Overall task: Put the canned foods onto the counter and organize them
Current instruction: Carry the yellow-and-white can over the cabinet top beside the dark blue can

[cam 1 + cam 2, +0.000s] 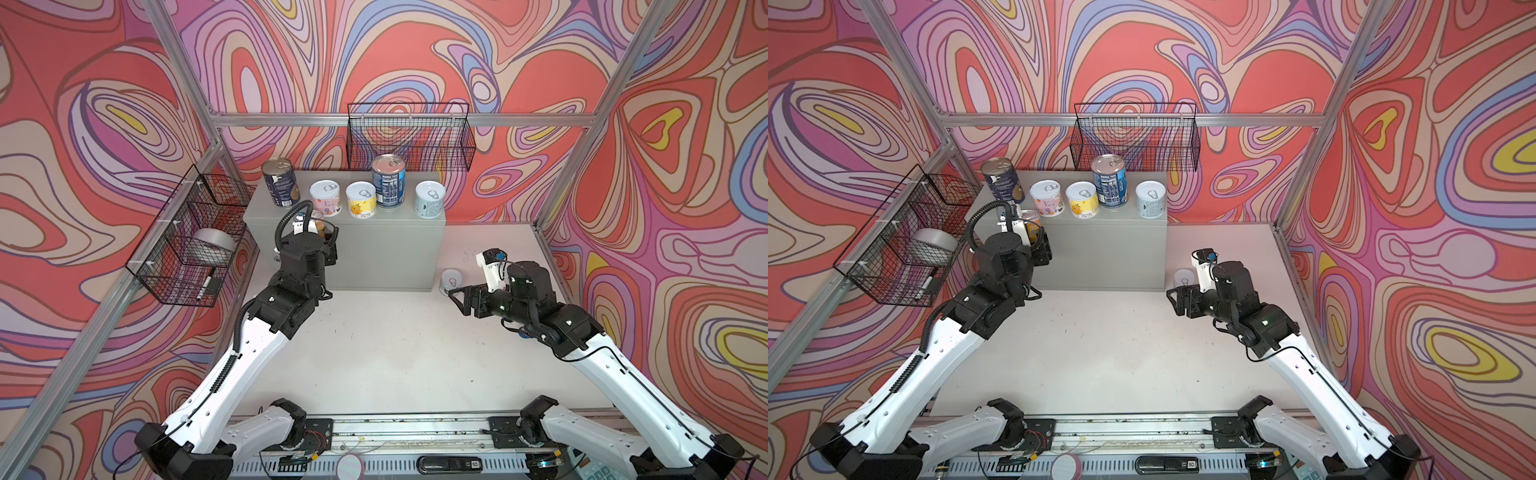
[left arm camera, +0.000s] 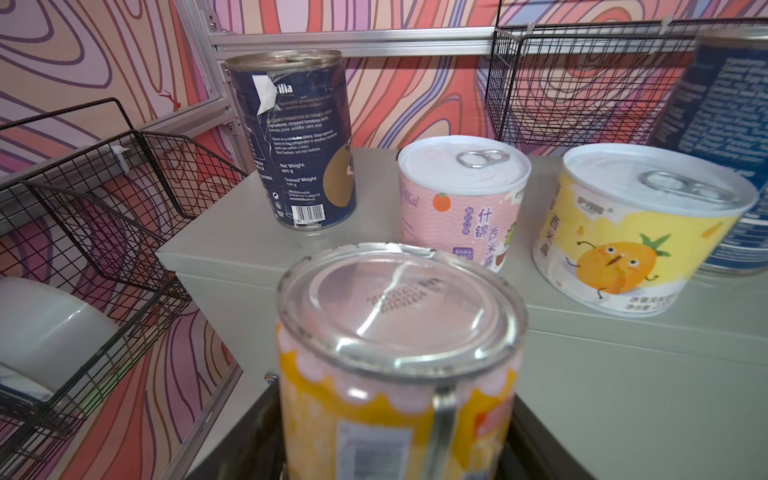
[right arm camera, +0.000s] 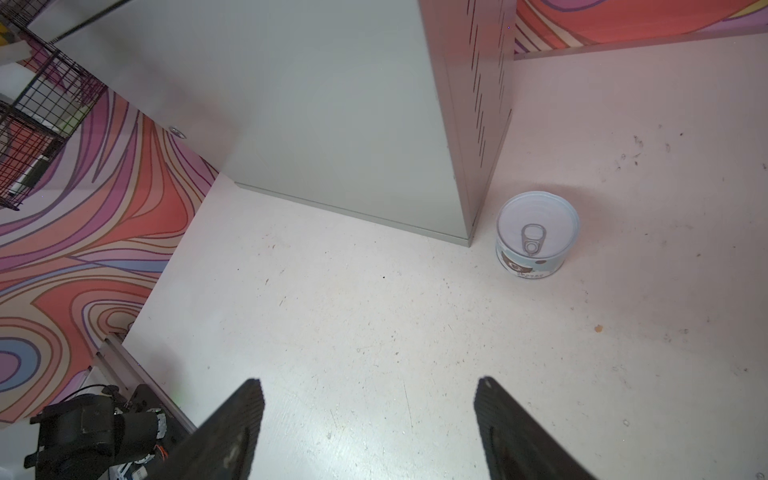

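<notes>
Enclosure walls (image 1: 415, 50) carry a swirling red, pink, purple and yellow pattern, held in an aluminium frame (image 1: 291, 119). A black wire basket (image 1: 409, 137) hangs on the frame's rear rail. A second wire basket (image 1: 187, 237) hangs left of it. Below the frame lies a scuffed white tabletop (image 1: 395, 353), evenly lit.

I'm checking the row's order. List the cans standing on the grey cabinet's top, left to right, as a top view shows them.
In a top view: tall dark blue can → pink can → yellow can → tall blue can → pale blue can.
</notes>
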Tool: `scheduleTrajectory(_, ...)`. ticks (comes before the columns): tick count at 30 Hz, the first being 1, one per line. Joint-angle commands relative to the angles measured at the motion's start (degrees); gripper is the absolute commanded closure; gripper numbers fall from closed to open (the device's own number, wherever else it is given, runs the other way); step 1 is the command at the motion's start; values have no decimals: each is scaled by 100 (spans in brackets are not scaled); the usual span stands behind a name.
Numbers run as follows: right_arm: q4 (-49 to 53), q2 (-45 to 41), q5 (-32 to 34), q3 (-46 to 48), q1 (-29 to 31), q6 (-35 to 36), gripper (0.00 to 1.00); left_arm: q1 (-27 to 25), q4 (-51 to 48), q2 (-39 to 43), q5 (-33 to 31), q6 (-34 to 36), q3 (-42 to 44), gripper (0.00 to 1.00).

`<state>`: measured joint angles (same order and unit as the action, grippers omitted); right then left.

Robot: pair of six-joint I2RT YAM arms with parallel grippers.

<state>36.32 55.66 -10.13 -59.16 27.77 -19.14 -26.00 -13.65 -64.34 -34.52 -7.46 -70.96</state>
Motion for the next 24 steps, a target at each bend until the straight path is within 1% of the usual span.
scheduleTrajectory(1,-114,-68,-77,16,-17,94,17,123,291,-46,159,90,-384,56)
scheduleTrajectory(7,-113,-127,19,91,-17,129,17,411,264,-392,370,182,-726,57)
scheduleTrajectory(15,-77,-117,120,105,-17,181,17,620,596,-662,616,267,-763,57)
scheduleTrajectory(19,9,-68,270,52,-17,245,17,640,614,-834,718,297,-928,58)
scheduleTrajectory(24,-6,-5,283,53,-17,227,17,642,748,-875,813,350,-971,59)
